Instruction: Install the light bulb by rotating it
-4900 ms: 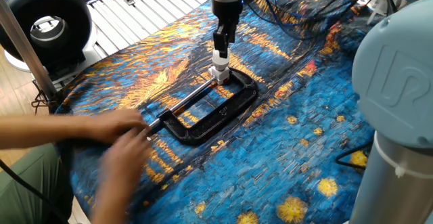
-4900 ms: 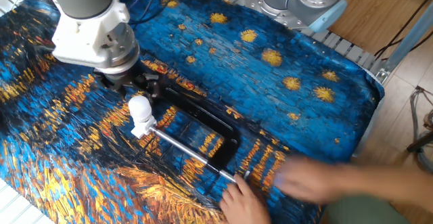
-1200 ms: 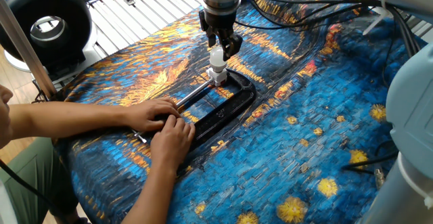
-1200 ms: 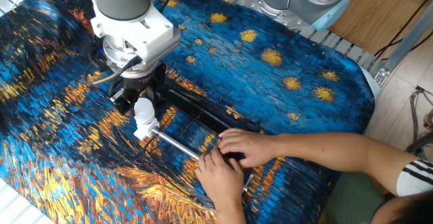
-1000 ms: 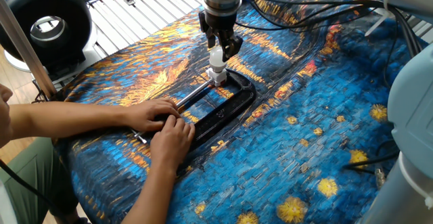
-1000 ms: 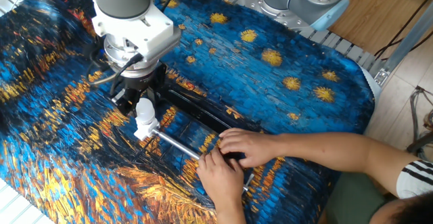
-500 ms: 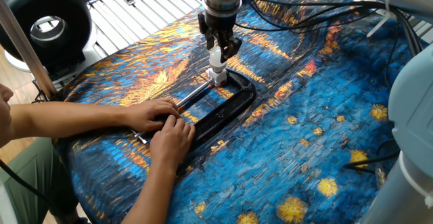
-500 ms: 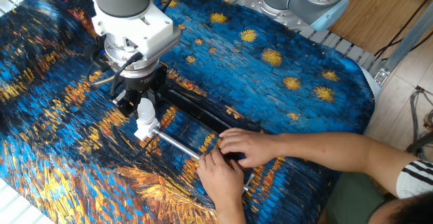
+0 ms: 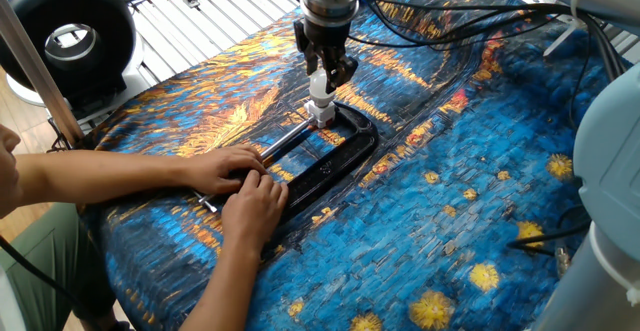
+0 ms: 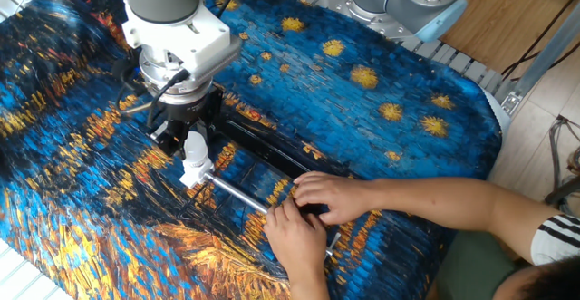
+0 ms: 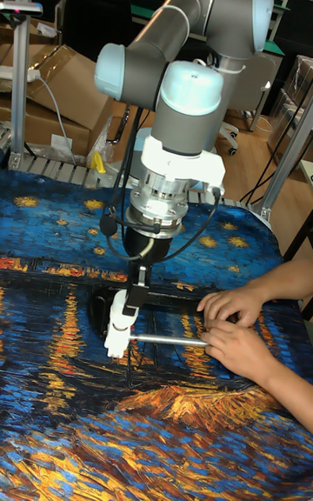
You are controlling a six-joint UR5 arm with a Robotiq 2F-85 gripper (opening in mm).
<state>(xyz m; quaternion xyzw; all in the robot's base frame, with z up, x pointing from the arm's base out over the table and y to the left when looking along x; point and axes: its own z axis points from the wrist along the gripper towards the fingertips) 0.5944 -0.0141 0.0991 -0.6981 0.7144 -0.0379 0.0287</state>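
No brand, label or writing could be read. Near the frame's upper middle, the gripper (image 9: 322,78) stood over the light bulb (image 9: 321,86), its jaws clamped on it. The bulb sat upright at the black C-clamp's (image 9: 322,158) far end, which a person's hands (image 9: 243,183) steadied.

Even, bright overhead light fills all three views; shadows stay soft under the arm (image 11: 187,57). The tall fixed view looks grainier, its background dim.
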